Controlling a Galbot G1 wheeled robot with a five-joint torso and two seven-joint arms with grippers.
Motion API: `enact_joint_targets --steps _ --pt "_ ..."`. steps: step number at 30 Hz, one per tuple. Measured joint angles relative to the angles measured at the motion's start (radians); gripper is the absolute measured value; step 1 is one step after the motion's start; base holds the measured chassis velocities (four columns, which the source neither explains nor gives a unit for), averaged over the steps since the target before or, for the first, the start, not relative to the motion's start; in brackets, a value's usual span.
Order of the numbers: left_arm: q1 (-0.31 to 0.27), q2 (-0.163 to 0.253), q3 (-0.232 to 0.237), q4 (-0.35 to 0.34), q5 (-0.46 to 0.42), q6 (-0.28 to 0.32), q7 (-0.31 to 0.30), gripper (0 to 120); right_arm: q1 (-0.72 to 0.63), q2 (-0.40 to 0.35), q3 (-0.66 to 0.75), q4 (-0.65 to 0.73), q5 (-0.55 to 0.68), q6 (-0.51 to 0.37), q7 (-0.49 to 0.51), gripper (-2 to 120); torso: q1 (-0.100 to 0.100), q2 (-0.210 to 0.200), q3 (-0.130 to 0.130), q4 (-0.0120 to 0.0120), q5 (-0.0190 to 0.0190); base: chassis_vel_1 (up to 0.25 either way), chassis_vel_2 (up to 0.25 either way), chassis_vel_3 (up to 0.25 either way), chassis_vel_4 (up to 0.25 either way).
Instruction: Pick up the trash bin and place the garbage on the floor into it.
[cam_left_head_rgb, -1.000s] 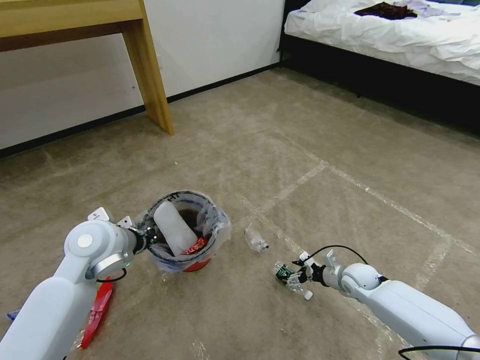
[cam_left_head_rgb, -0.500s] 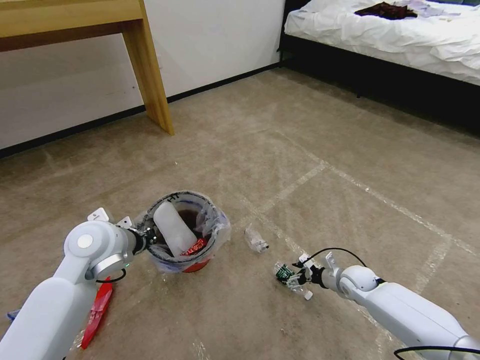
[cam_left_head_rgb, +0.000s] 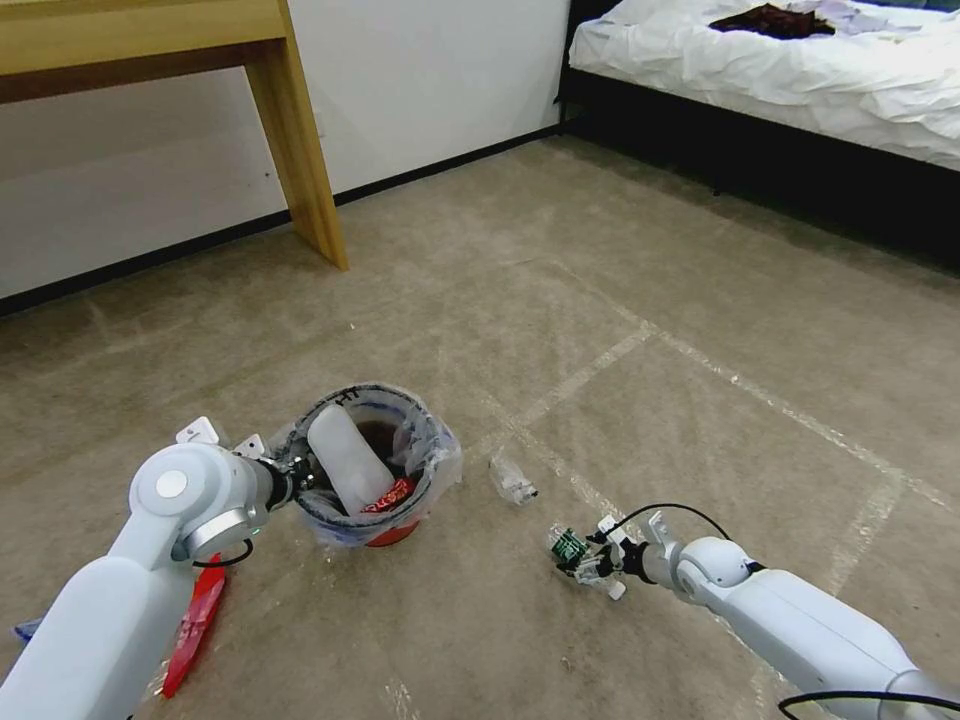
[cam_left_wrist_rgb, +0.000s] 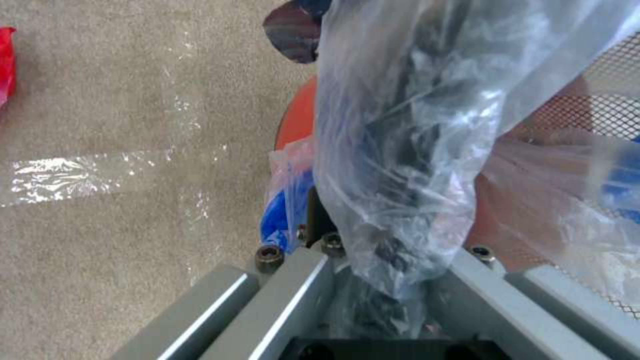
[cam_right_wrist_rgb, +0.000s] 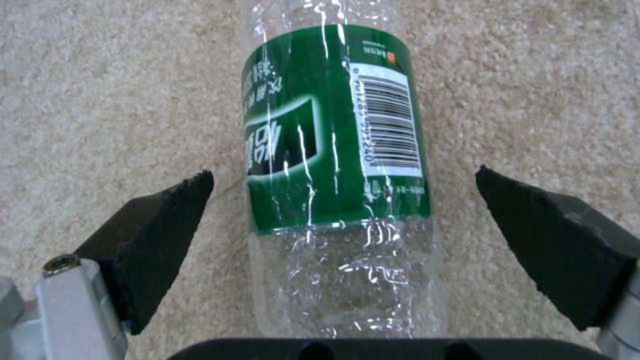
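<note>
The right pincer (cam_right_wrist_rgb: 343, 220) straddles the green-labelled bottle (cam_right_wrist_rgb: 337, 165), jaws wide; it should close squarely on the label. Beside the bottle, the left pincer (cam_left_head_rgb: 290, 472) grips the trash bin (cam_left_head_rgb: 372, 460) rim.

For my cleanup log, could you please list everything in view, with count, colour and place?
Bin: one, red, clear bag liner, on the carpet, held at its rim.
Slipper: one, white, inside the bin.
Labelled bottle: one, clear with green label, on the carpet between open jaws.
Crushed bottle: one, clear, on the carpet right of the bin.
Wrapper: one, red, under the left arm.
Table leg: one, wooden, by the wall.
Bed: one, white, far right.
Left gripper: shut on the bin's rim.
Right gripper: open around the labelled bottle.
</note>
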Motion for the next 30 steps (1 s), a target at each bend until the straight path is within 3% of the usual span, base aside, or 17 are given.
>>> enact_joint_targets --steps 9,11,21,25,30 --pt "0.009 0.000 0.000 -0.003 0.010 0.001 0.003 0 0.000 0.011 -0.005 -0.008 -0.010 0.004 -0.007 98 0.000 0.000 0.000 0.0000 0.0000 0.000 0.000 0.000 0.000" --pt "0.010 0.001 0.000 -0.006 0.012 0.001 0.004 0 0.000 0.015 -0.007 -0.012 -0.012 0.004 -0.009 87 0.000 0.000 0.000 0.0000 0.0000 0.000 0.000 0.000 0.000" --pt "0.010 -0.003 0.000 -0.008 0.027 0.001 0.007 0 0.000 0.020 -0.010 -0.018 -0.015 0.007 -0.014 61 0.000 0.000 0.000 0.0000 -0.0002 0.000 0.000 0.000 0.000" --pt "0.006 -0.005 0.005 -0.004 0.037 0.001 0.010 0 -0.001 0.021 -0.003 -0.018 -0.012 0.010 -0.019 41 0.000 0.000 0.000 0.0000 0.0000 0.000 0.000 0.000 0.000" --pt "0.000 -0.005 0.012 -0.004 0.037 0.001 0.011 0 -0.002 0.019 0.008 -0.018 -0.012 0.020 -0.027 30 0.000 0.000 0.000 0.0000 0.0002 0.000 0.000 0.000 0.000"
